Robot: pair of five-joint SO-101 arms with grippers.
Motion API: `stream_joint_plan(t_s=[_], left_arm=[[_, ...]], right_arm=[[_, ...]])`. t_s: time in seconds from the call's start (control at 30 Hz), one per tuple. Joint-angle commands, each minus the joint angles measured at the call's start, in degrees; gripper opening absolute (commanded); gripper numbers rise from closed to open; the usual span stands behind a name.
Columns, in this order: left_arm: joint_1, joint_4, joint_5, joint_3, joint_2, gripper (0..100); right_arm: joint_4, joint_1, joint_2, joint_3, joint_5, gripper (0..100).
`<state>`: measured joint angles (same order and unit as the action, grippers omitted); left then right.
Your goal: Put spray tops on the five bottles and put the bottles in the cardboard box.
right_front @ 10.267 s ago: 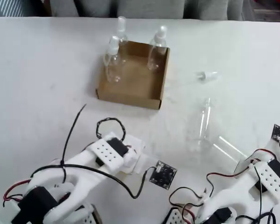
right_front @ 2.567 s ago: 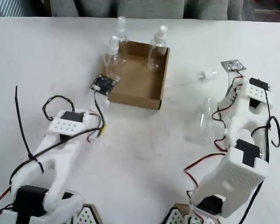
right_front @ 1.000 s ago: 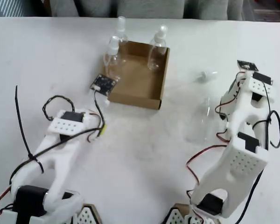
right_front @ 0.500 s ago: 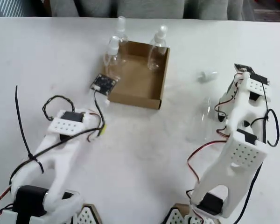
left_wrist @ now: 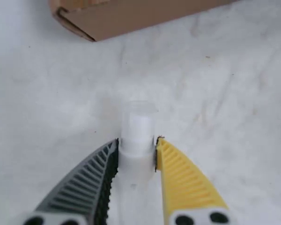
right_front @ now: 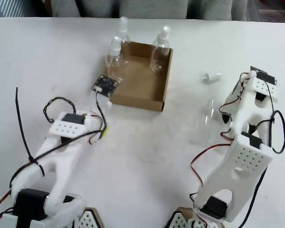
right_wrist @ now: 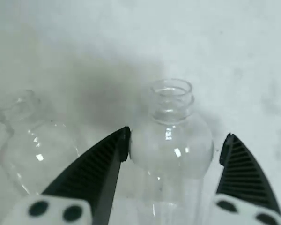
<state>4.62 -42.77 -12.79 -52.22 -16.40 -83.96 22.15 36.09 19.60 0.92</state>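
- My left jaws: closed on a spray top [left_wrist: 137, 133], its clear cap pointing outward, just off a near corner of the cardboard box [left_wrist: 131, 14].
- My right jaws: wide open, with an uncapped bottle [right_wrist: 171, 136] between the fingers. One fingertip is just beside its shoulder, the other apart. All of this is to the right of the box.
- Second uncapped bottle [right_wrist: 25, 140]: just beside the first.
- Capped bottle [right_front: 115, 64]: upright inside the box, far left corner.
- Other capped bottle [right_front: 158, 52]: upright inside the box, far right corner.
- Third capped bottle [right_front: 124, 28]: at the box's far edge; inside or behind it, I cannot tell.
- Loose spray top [right_front: 211, 76]: on the table [right_front: 47, 57], right of the box.
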Motion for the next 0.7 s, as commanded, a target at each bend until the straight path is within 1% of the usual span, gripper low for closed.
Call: stream_joint_plan(t_s=[0.0, 0.13, 0.27, 0.37, 0.43, 0.47, 0.53, 0.67], left_arm=[[0.04, 1.05, -0.79, 0.62, -0.31, 2], [0.04, 1.05, -0.79, 0.62, -0.31, 2], [0.04, 1.05, -0.79, 0.62, -0.31, 2], [0.04, 1.05, -0.79, 0.62, -0.31, 2], [0.04, 1.05, -0.79, 0.62, -0.31, 2], [0.04, 1.05, -0.79, 0.62, -0.31, 2], [0.04, 1.05, -0.79, 0.62, -0.31, 2], [0.04, 1.05, -0.79, 0.62, -0.31, 2]], right_arm=[[-0.40, 0.48, -3.47, 0.44, -1.49, 27.6], [1.54, 0.48, -3.38, 0.09, -1.49, 26.2], [5.58, 0.40, -1.36, -1.23, -1.41, 16.3], [6.37, 0.48, 0.92, -0.26, -1.32, 8.8], [5.76, 0.57, 1.80, 1.58, -0.53, 3.8], [4.70, 0.92, 1.80, 2.64, 1.23, 1.6], [1.71, 1.10, 1.36, 5.45, 2.99, 1.8], [-6.02, 1.45, -1.10, 13.45, 3.69, 1.6]])
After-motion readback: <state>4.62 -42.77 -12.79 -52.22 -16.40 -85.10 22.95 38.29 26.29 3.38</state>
